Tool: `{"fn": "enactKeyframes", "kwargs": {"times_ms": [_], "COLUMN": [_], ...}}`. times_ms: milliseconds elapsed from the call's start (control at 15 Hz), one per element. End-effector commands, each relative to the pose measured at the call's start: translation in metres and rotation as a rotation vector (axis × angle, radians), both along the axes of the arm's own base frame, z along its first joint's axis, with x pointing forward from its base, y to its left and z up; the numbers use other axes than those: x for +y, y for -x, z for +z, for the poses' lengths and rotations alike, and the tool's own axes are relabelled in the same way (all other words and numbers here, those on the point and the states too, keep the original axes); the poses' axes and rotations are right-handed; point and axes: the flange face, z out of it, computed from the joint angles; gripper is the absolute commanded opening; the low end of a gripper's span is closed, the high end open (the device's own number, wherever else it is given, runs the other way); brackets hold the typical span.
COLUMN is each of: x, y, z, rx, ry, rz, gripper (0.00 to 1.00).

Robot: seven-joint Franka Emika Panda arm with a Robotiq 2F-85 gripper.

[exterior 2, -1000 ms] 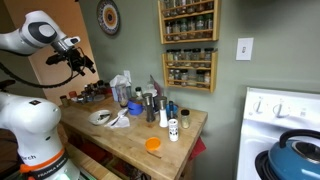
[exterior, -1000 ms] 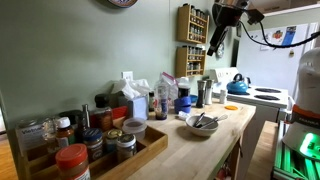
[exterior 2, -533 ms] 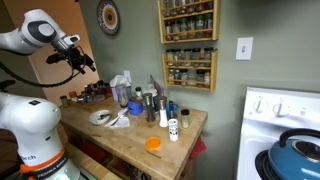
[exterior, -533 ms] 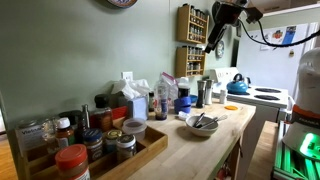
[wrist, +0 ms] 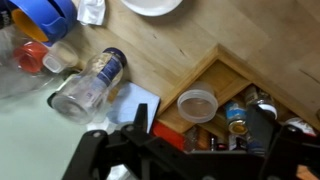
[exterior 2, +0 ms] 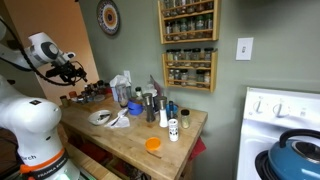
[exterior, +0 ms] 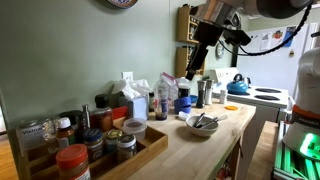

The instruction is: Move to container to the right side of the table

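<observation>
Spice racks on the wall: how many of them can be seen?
2. The upper rack hangs directly above the lower rack, both near the light switch. More racks may be hidden outside the views.

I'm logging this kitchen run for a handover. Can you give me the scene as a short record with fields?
gripper: in the air above the table, touching nothing; open
table: light wood, crowded along the wall
tray: wooden, holds jars
bowl: white, utensils inside
kettle: blue, on the stove
</observation>
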Motion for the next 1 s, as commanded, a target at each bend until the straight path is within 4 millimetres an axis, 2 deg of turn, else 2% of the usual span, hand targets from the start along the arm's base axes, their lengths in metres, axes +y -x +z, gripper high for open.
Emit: {"fn": "enactKeyframes", "kwargs": {"times_ms": [0,200,400,467,600,733,933], "x": [0.009,0.023,0.026,0.03,0.029,0.029,0.051], "y": [-0.006,-0.025,-0.03,-0.036,-0.056,-0.071,-0.09], "z": [-0.007,-0.017,-0.018,-0.024,-0.032,-0.045,-0.076], "rx": [0.022,0.074,0.084,0.081,0.045,0.059,0.175], "ry": [0.007,0.003,-0.001,0.0,0.013,0.024,-0.06], "rz": [0.029,0.067,0.073,0.074,-0.027,-0.13,-0.206], "gripper": [1.0,1.0,1.0,1.0,1.0,1.0,1.0]}}
